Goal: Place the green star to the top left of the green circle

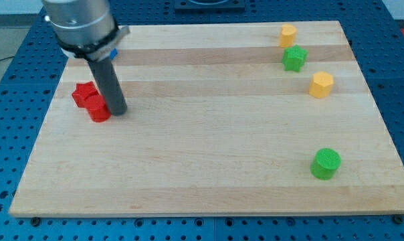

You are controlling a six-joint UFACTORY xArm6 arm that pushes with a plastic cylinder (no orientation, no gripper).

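Note:
The green star (294,58) lies near the view's top right of the wooden board. The green circle (326,163) stands at the view's lower right, well below the star. My tip (118,110) is at the view's left, touching the right side of a red block (99,109), far from both green blocks.
A red star (85,94) lies just left of my tip beside the red block. A yellow block (287,35) sits above the green star and a yellow hexagon (321,85) below right of it. A blue block (113,52) peeks out behind the arm. The board's edge (209,213) runs along the bottom.

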